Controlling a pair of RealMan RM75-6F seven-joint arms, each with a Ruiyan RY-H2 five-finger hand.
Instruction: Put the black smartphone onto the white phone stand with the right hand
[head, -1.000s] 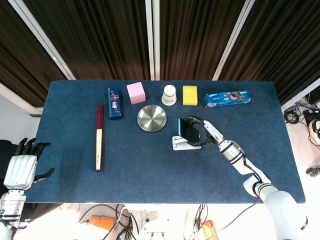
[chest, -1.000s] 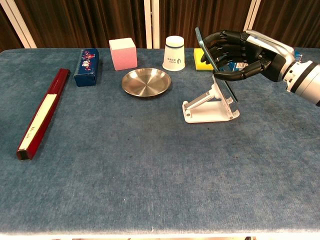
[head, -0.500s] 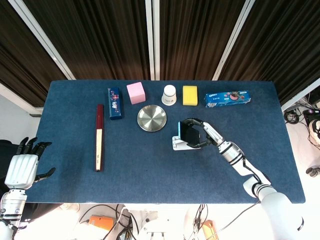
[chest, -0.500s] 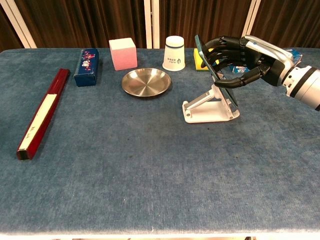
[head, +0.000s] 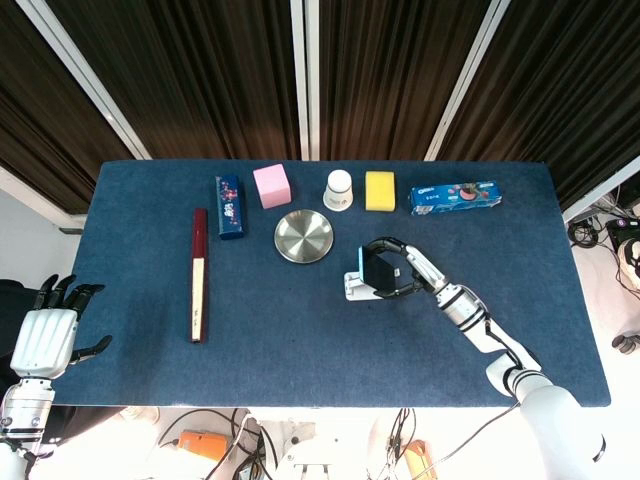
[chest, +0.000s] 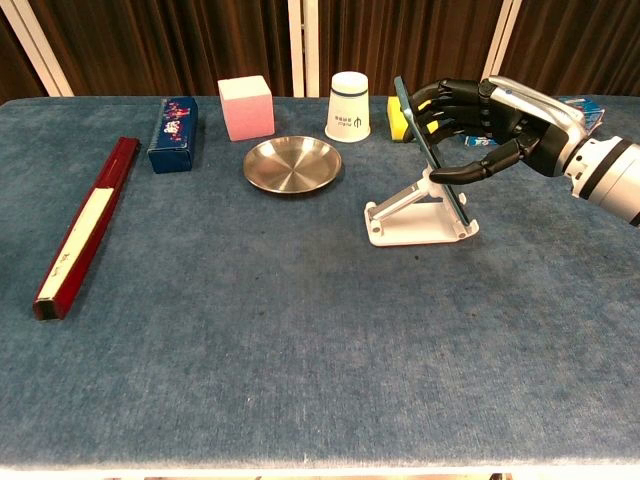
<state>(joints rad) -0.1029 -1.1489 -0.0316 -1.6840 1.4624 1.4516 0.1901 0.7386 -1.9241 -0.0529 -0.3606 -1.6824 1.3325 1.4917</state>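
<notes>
The black smartphone (chest: 430, 150) is gripped by the right hand (chest: 480, 120), fingers wrapped over its upper edge and thumb beneath. The phone is seen leaning on the white phone stand (chest: 415, 215), long axis tilted, lower end down toward the stand's front lip, upper end raised toward the steel dish's side. Whether the lower edge is fully seated in the lip cannot be told. In the head view the phone (head: 381, 271) and stand (head: 357, 287) are located right of the table's centre, just beside the round steel dish (head: 303, 237). The left hand (head: 45, 335) is held off the table's left edge, fingers apart, holding nothing.
</notes>
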